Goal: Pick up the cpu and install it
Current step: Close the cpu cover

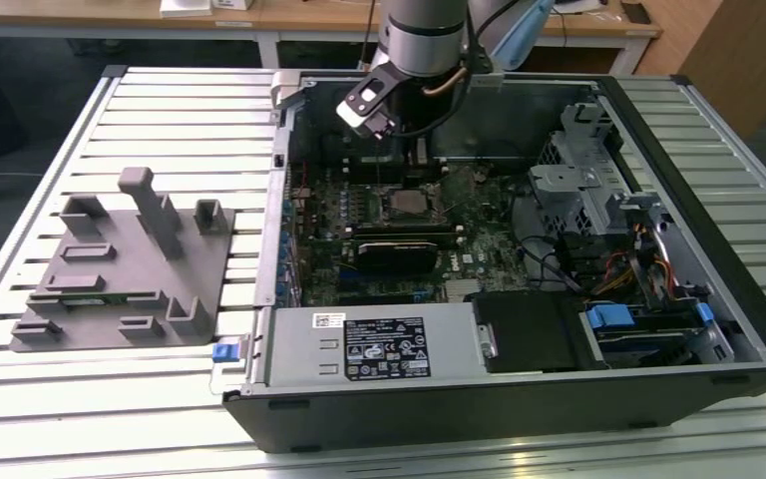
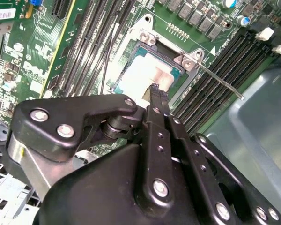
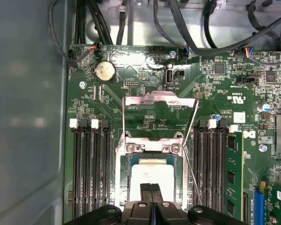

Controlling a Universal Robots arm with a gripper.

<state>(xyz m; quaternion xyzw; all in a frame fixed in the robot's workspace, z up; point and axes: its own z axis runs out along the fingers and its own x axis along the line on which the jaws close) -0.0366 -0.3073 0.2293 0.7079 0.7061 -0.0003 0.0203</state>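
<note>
The cpu (image 3: pixel 152 174) is a small square chip with a pale top, lying flat inside the socket frame (image 3: pixel 122 154) on the green motherboard (image 3: pixel 140 65). It also shows in the second wrist view (image 2: pixel 138 75) and as a small square in the exterior view (image 1: pixel 406 205). The socket's metal load plate (image 3: pixel 159 101) stands flipped open and its thin lever (image 3: pixel 192 140) is raised. My gripper (image 3: pixel 151 187) hangs just above the chip's edge, its two black fingers pressed together with nothing between them (image 2: pixel 154 89). In the exterior view the gripper (image 1: pixel 414 160) reaches down into the open computer case.
A grey plastic fixture (image 1: pixel 124 264) lies on the slatted table at the exterior view's left. Inside the case are a black block (image 1: pixel 406 251) beside the socket, a power supply (image 1: pixel 370 344), a drive cage (image 1: pixel 582 190), cables (image 1: pixel 629 269) and memory slots (image 3: pixel 91 164) flanking the socket.
</note>
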